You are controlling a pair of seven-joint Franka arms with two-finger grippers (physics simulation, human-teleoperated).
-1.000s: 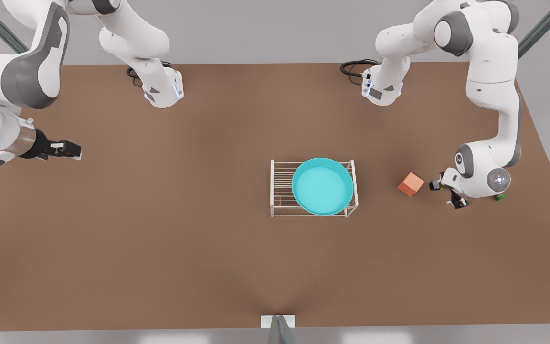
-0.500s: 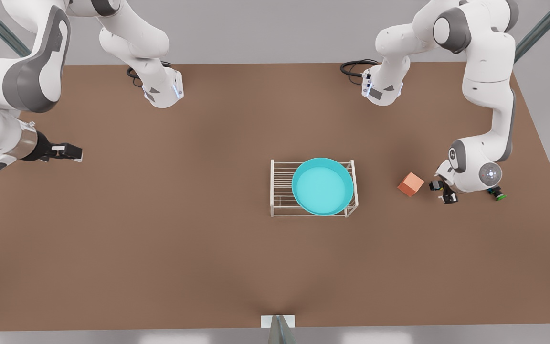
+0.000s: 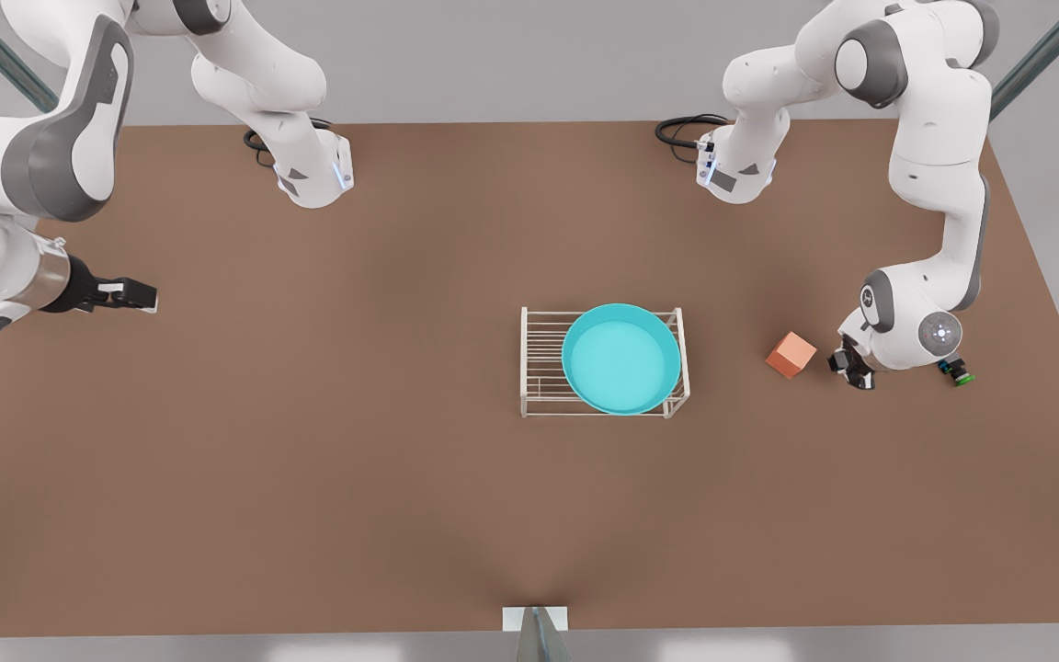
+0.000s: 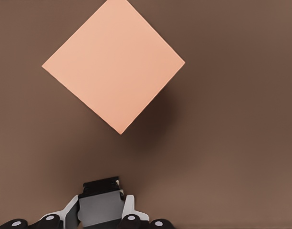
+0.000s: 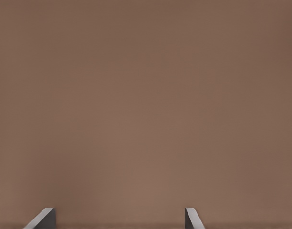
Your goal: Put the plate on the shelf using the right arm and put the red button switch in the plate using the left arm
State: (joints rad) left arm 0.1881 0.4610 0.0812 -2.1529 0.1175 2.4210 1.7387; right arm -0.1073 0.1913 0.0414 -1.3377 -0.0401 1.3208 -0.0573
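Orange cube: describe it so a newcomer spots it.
On the brown table, find the white wire shelf holding the turquoise plate. Toward the front view's right, between shelf and left gripper, sits the orange cube: the only orange block, far bigger than the green-capped switch.

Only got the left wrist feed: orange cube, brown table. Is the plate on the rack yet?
Observer: Yes. The plate sits on top of the rack, toward its end at the front view's right.
Operator: Where's the right hand?
Observer: The right hand waits over the table at the front view's far left, open, holding nothing.
Operator: Anything else near my cube?
Observer: A green-capped switch lies on the table, on the other side of the left hand from the cube.
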